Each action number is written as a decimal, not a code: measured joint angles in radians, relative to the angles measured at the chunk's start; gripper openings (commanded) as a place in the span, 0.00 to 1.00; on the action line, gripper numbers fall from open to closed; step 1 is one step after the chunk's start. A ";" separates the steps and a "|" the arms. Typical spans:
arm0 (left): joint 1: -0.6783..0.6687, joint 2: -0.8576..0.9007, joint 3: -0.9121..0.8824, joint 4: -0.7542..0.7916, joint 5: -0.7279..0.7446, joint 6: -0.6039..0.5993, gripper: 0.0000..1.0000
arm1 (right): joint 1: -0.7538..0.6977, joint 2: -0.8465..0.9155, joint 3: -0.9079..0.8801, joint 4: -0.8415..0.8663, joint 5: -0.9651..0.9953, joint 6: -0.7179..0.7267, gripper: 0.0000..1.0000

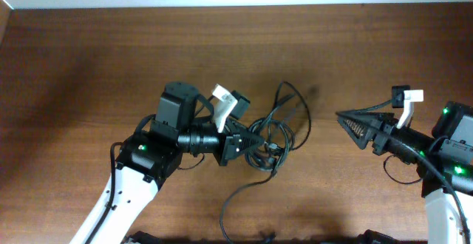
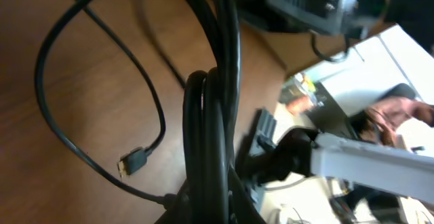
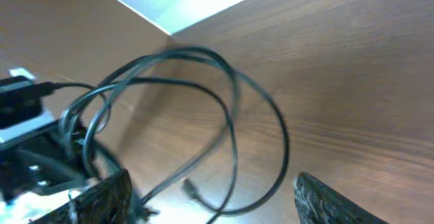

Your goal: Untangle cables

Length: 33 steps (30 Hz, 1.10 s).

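The left gripper (image 1: 247,145) is clamped tight on the cables (image 1: 279,134) at the left edge of the knot. The knot hangs in the air, about midway between the two arms. In the left wrist view a thick bundle (image 2: 211,129) of cords rises out of its grip. That view is close and smeared, so I cannot say how many strands are pinched, though it looks like more than one.

That is the first risk: with several cords held together, a pull by the other arm would likely cinch the knot rather than free a strand. A loose gold-tipped plug (image 2: 133,163) dangles in the air just beside the bundle, its cord sweeping round in a wide loop. Dragged through the wrong gap, it could snag and jam. One tail (image 1: 230,203) runs toward the near edge.

Further right, the right gripper (image 1: 346,118) stands wide open, holding nothing, apart from the outer loop (image 3: 230,102) that arcs ahead of its fingers (image 3: 108,197). Closing there may catch two crossed strands at once, or merely nudge the springy loop away.
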 measured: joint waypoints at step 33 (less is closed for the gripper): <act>-0.198 0.000 0.000 0.341 -0.088 -0.193 0.00 | 0.145 0.003 0.000 0.054 -0.130 0.233 0.27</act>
